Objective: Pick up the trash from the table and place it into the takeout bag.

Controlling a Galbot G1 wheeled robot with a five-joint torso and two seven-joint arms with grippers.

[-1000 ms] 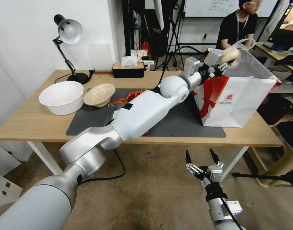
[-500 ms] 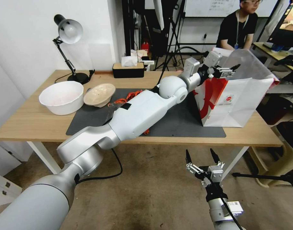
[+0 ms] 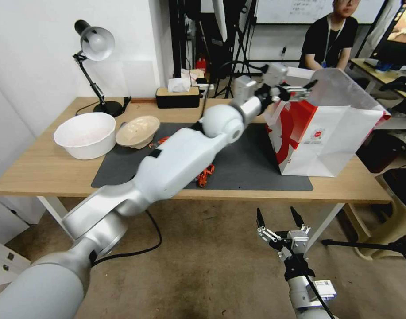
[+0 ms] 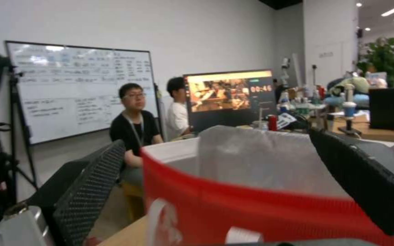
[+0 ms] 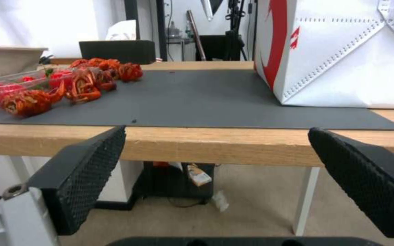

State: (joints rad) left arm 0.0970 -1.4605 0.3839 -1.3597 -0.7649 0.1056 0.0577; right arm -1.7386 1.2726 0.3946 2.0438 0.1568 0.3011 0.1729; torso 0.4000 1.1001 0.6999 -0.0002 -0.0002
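Left hand [image 3: 300,90] at the near top rim of the large white paper carrier bag with red side panels [image 3: 333,137]; fingers spread wide, nothing between them. Left wrist view confirms: both ribbed black pads apart, red bag edge [image 4: 251,208] between and below them, white interior beyond. Empty-handed at the bag mouth, so the drop looks done, by my reading.

Right hand [image 3: 280,221] parked low in front of the long light-wood surface [image 3: 48,170], below its edge, fingers spread, empty.

Bag upright at the right end of the dark grey mat [image 3: 247,170], partly on it, mouth open.

Trash left on the surface: a scatter of orange-red shell-like scraps [image 5: 83,83] on the mat's left-middle, one small piece [image 3: 204,174] near the front edge just beside the left forearm; a clear plastic container [image 5: 5,90] among the scraps in the right wrist view; a beige shallow bowl [image 3: 137,130] at the mat's left end, touching or nearly touching a large white bowl [image 3: 85,134].

Step in hand, as I judge it: clear the bag and go for the next piece. To do it well:
- lift clear of the rim before swinging; the paper edge is light and a snagged finger could tip the bag.
- keep the forearm high over the scraps.
- scraps are small and loose; come straight down, close low against the mat.
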